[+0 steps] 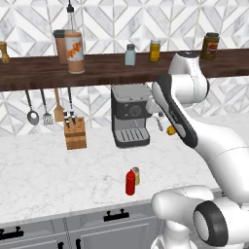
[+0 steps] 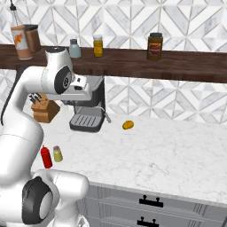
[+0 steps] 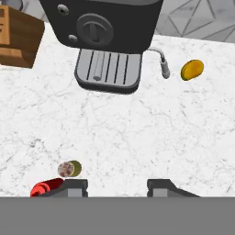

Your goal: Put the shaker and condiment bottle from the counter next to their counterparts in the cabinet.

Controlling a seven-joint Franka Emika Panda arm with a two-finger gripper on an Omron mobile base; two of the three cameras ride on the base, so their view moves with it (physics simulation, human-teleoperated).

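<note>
White marble-look bench (image 1: 44, 180) with a black-and-grey espresso machine (image 1: 129, 115) as landmark. Left of the machine stands a wooden knife block (image 1: 75, 133). In front of it, near the bench's front edge, the small red squeeze bottle (image 1: 130, 182) and the pale yellow-olive shaker (image 1: 136, 175) stand upright, just beside each other. Right of the machine lies a small orange-yellow object (image 2: 128, 125). Above the machine, the dark brown wooden shelf (image 1: 29, 73) carries the tall orange-labelled bottle (image 1: 74, 51) and the pale blue-grey shaker (image 1: 130, 54). The tool (image 3: 117, 187) hangs above the bench, fingers parted, released.
</note>
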